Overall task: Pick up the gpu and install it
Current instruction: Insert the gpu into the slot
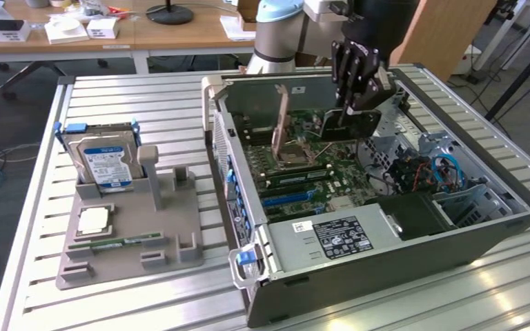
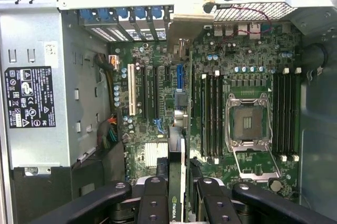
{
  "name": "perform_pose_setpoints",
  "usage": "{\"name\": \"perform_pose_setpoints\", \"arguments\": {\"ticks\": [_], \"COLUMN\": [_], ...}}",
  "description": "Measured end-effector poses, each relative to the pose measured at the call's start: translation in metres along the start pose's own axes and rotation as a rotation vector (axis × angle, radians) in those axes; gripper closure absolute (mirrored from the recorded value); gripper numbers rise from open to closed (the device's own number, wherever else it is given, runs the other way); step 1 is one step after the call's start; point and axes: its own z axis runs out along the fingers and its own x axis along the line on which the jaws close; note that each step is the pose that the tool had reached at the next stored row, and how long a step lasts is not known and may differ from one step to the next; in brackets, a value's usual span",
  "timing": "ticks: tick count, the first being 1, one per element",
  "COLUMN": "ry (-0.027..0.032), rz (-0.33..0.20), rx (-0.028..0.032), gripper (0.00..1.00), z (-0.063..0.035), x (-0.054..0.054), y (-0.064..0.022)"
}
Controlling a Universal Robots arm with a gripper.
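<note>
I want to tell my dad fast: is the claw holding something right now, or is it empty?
Claw: closed on the gpu, holding it above the inside of the open computer case.

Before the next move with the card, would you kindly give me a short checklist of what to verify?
1. gpu clamped between the jaws: ok.
2. gpu over the open case, above the motherboard: ok.
3. Expansion slots free of other cards: ok.
4. Card edge lined up with a slot: cannot tell.
5. gpu seated in a slot: not ok, it hangs above the motherboard.
</note>
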Motion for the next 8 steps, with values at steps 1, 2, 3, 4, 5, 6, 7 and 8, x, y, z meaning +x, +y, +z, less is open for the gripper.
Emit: {"name": "perform_pose_setpoints", "arguments": {"ticks": [1, 2, 3, 4, 5, 6, 7, 8], "ry": [-0.0002, -0.0006, -0.0013, -0.0023, -0.0037, -0.0044, -0.0045, -0.0046], "rz": [0.0, 0.0, 0.0, 0.0, 0.0, 0.0, 0.0, 0.0], "rx": [0.0, 0.0, 0.0, -0.0001, 0.0, 0.0, 0.0001, 0.0], "gripper": [0.74, 0.74, 0.74, 0.74, 0.74, 0.74, 0.74, 0.74], "z": [0.0001, 0.0003, 0.0004, 0.0006, 0.0007, 0.0007, 0.0008, 0.0008], "x": [-0.0011, -0.0021, -0.0031, -0.004, -0.0048, -0.0052, -0.0052, -0.0052], "y": [0.0001, 0.0001, 0.0002, 0.0002, 0.0002, 0.0002, 0.0002, 0.0002]}}
